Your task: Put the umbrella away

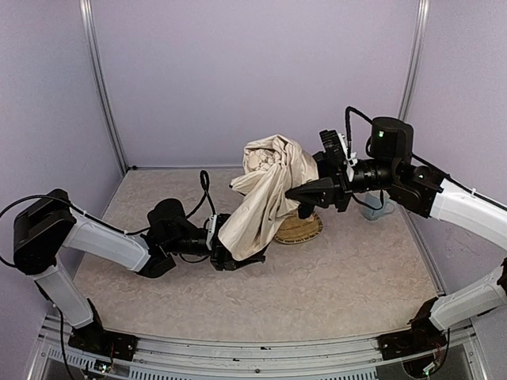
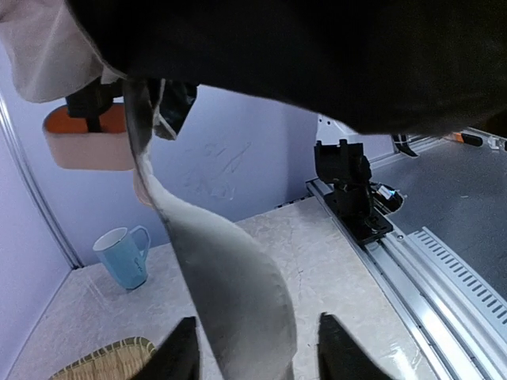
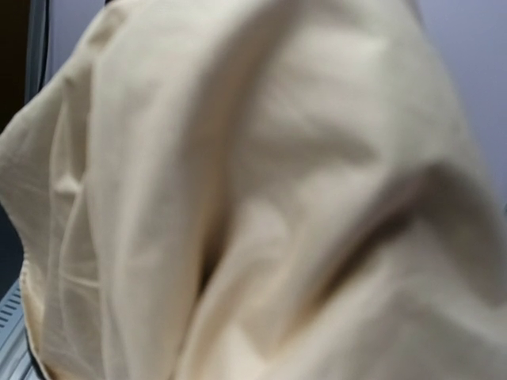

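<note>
Noted umbrella (image 1: 265, 186) aloft above basket (image 1: 305, 231), canopy drooping tableward. Seemingly clamped by right gripper (image 1: 305, 192); contact hidden in cloth. Found left gripper (image 2: 255, 352) parted astride a hanging fold. Best to close low, gather slack inward, avoid tugging against upper hold.

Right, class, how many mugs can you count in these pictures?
1. The mug, pale blue, stands upright to the right of the basket. The umbrella may hide others.
</note>
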### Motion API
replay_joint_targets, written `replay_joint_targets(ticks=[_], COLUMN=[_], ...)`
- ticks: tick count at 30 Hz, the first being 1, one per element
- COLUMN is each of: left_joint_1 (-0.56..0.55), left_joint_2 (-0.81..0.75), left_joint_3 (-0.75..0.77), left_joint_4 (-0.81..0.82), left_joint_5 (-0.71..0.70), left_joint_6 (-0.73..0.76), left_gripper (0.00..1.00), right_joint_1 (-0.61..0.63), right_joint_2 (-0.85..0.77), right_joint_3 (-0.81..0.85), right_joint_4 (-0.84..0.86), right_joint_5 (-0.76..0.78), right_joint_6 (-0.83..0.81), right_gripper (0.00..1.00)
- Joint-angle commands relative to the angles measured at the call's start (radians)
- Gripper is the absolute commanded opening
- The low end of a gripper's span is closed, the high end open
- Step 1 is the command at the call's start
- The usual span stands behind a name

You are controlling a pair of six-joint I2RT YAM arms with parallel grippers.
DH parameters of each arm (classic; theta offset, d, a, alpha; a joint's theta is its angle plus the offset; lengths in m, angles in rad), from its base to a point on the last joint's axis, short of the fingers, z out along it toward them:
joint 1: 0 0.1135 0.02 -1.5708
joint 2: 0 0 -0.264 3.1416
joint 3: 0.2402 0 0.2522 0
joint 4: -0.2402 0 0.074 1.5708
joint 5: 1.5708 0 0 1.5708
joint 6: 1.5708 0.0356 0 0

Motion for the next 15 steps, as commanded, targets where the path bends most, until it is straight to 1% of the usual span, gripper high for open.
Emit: replay_joint_targets(ticks=[1, 2, 3, 6, 8, 13, 15], left_joint_1=[0.003, 0.004, 0.007, 0.03, 0.055, 0.132, 0.136], left_joint_2=[0.02, 0.02, 0.018, 0.006, -0.008, -0.063, -0.097], left_joint_3=[0.034, 0.04, 0.041, 0.02, -0.007, -0.093, -0.125], left_joint_4=[-0.049, -0.068, -0.079, -0.091, -0.105, -0.26, -0.325], left_joint_5=[0.141, 0.147, 0.15, 0.132, 0.084, -0.037, -0.094], left_joint_6=[-0.018, -0.016, -0.013, -0.04, -0.053, 0.026, 0.073], left_gripper=[0.26, 0.1, 0.0, 0.0, 0.0, 0.0, 0.0], right_joint_1=[-0.007, -0.007, -0.007, -0.009, -0.009, -0.026, -0.041], right_joint_2=[0.001, 0.005, 0.01, 0.02, 0.019, 0.007, 0.003], right_joint_3=[0.056, 0.061, 0.066, 0.083, 0.097, 0.122, 0.131], right_joint_4=[0.002, -0.006, -0.012, -0.04, -0.068, -0.132, -0.153], right_joint_5=[0.028, 0.035, 0.043, 0.076, 0.11, 0.209, 0.24], right_joint_6=[-0.025, -0.027, -0.027, -0.029, -0.036, -0.05, -0.041], right_gripper=[0.0, 0.0, 0.0, 0.0, 0.0, 0.0, 0.0])
